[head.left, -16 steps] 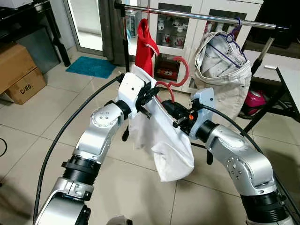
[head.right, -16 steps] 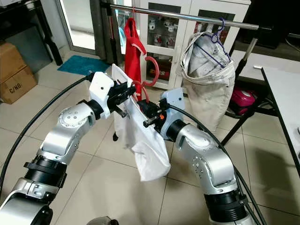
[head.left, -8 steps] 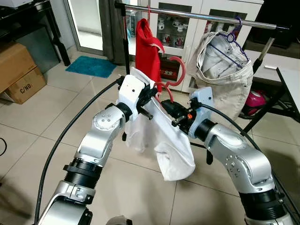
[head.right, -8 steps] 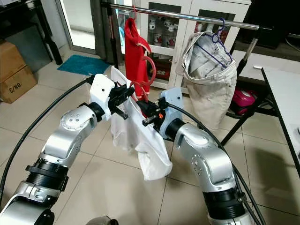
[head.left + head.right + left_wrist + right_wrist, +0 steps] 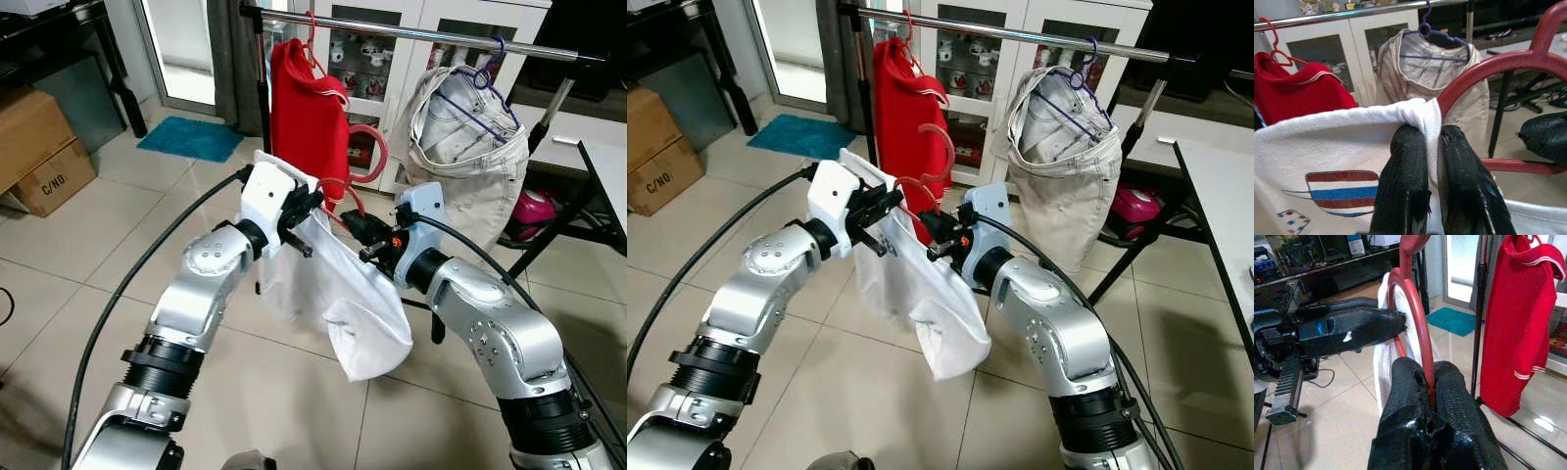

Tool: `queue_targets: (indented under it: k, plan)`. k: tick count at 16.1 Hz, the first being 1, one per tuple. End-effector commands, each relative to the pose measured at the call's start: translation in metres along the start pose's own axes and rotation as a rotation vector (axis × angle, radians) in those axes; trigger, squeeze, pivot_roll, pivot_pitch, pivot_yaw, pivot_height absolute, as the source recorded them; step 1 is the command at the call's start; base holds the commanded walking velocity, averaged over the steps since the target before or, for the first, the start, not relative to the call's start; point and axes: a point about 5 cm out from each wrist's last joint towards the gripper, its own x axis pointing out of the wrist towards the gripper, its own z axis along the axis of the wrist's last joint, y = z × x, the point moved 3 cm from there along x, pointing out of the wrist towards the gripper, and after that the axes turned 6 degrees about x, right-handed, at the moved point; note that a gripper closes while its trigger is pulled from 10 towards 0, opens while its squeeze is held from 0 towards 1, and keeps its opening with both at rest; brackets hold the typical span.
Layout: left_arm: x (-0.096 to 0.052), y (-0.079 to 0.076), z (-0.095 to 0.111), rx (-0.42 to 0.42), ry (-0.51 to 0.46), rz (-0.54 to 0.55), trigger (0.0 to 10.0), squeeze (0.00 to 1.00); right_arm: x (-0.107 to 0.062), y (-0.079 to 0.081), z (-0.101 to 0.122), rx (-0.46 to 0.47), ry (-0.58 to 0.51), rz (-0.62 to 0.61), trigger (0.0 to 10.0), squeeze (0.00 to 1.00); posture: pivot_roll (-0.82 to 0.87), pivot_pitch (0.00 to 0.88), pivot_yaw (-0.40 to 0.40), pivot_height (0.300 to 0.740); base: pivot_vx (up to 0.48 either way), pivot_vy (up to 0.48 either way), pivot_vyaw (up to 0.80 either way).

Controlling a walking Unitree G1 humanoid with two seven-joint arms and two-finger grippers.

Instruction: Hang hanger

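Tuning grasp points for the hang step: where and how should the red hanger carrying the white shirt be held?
Probably on the red hanger bar just below its hook, from the side, as the right gripper pinches it now. That leaves the hook free above for the rail. The left gripper clamps the white shirt at the hanger's shoulder, keeping it on.
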Motion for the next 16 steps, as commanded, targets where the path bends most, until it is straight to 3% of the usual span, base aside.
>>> queue_targets:
  k: [1,3,4,5,6,8,9,13,14,15,16]
  plan:
    - [-0.011,0.016,0.004,-0.048,-0.047,0.034,0.0,0.0,-0.011,-0.027,0.017,0.005,-0.068,-0.133,10.0,0.0,-0.11,0.0,-0.014,0.74,0.0,0.0,0.0]
    - [-0.016,0.016,0.014,-0.13,-0.138,-0.021,2.9,0.0,-0.01,-0.024,0.017,0.014,-0.075,-0.113,10.0,0.0,-0.11,0.0,-0.015,0.74,0.0,0.0,0.0]
    - [-0.018,0.017,0.015,-0.151,-0.154,-0.04,3.1,0.0,-0.01,-0.023,0.017,0.015,-0.077,-0.108,10.0,0.0,-0.11,0.0,-0.015,0.74,0.0,0.0,0.0]
    - [-0.02,0.021,0.012,-0.114,-0.124,-0.034,4.2,0.0,-0.01,-0.023,0.018,0.014,-0.078,-0.107,10.0,0.0,-0.11,0.0,-0.015,0.74,0.0,0.0,0.0]
    - [-0.019,0.028,0.006,-0.047,-0.065,0.025,10.0,0.0,-0.01,-0.023,0.018,0.014,-0.08,-0.106,10.0,0.0,-0.11,0.0,-0.016,0.74,0.0,0.0,0.0]
    - [-0.018,0.03,0.003,0.024,-0.016,0.058,10.0,0.0,-0.011,-0.023,0.019,0.02,-0.083,-0.106,10.0,0.0,-0.11,0.0,-0.015,0.74,0.0,0.0,0.0]
    - [-0.015,0.027,0.004,0.056,-0.017,0.072,10.0,1.0,-0.011,-0.023,0.019,0.028,-0.088,-0.108,10.0,0.0,-0.11,0.0,-0.014,0.74,0.0,0.0,0.0]
    - [-0.005,0.011,0.012,0.057,-0.057,0.066,10.0,1.0,-0.01,-0.023,0.023,0.038,-0.1,-0.107,10.0,0.0,-0.12,0.0,-0.009,0.74,0.0,0.0,0.0]
    - [-0.003,0.009,0.01,0.068,-0.046,0.077,10.0,0.08,-0.01,-0.023,0.024,0.042,-0.108,-0.106,10.0,0.0,-0.12,0.0,-0.007,0.74,0.0,0.0,0.0]
    - [-0.002,0.009,0.009,0.081,-0.038,0.085,10.0,0.0,-0.01,-0.023,0.025,0.043,-0.11,-0.106,10.0,0.0,-0.12,0.0,-0.008,0.74,0.0,0.0,0.0]
    - [-0.001,0.009,0.009,0.084,-0.039,0.089,10.0,0.0,-0.011,-0.023,0.025,0.043,-0.112,-0.104,10.0,0.0,-0.13,0.0,-0.008,0.74,0.0,0.0,0.0]
